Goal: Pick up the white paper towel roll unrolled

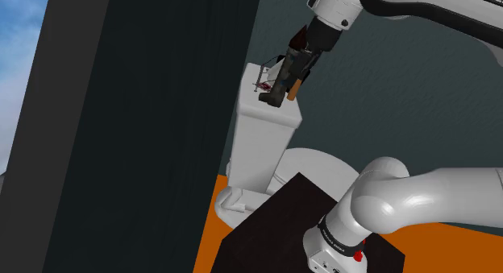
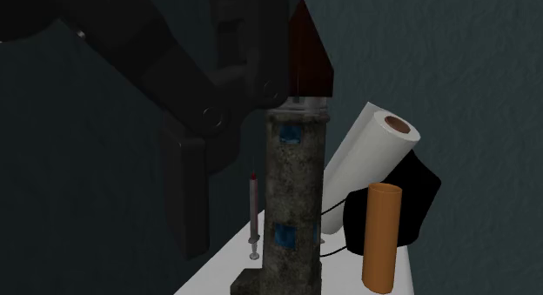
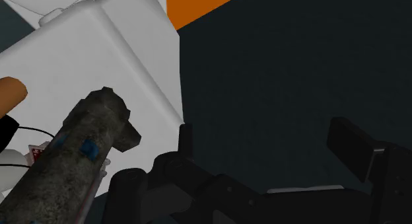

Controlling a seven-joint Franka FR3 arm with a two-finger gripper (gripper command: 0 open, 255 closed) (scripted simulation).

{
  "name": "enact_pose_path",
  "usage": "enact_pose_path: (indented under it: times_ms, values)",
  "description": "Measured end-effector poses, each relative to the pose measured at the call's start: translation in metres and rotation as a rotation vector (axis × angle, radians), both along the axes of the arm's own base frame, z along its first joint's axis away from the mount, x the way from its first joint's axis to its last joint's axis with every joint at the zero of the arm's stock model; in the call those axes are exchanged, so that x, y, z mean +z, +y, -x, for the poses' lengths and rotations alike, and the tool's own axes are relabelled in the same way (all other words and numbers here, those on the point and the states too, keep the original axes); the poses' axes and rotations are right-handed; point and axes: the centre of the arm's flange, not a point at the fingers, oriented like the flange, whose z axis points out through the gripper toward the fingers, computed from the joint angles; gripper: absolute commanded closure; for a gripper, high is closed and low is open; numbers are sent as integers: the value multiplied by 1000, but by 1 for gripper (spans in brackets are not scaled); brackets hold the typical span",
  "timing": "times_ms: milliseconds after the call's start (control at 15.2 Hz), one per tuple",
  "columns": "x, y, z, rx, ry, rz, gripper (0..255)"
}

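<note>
Gripper (image 3: 271,156) hangs open, empty, off the toilet tank (image 1: 270,130) edge; paper towel roll (image 2: 370,150) leans tilted by the tower (image 2: 296,197); tower likely blocks approach.

Toilet tank top (image 2: 213,271), crowded. We saw the stone tower (image 2: 296,189) and an upright syringe (image 2: 253,206) standing between the gripper (image 3: 271,150) and the white paper towel roll (image 2: 370,150). An orange tube (image 2: 381,237) and a black object (image 2: 416,193) stood just beside the roll. A dark wall (image 1: 145,134) closed one side. Room lay open above the roll.
</note>
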Motion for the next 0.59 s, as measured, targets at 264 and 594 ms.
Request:
enact_pose_path:
  times_ms: [264,594]
  values:
    - [1,-23,-13,0,-1,3,0]
    - [11,-79,-38,1,-3,12,0]
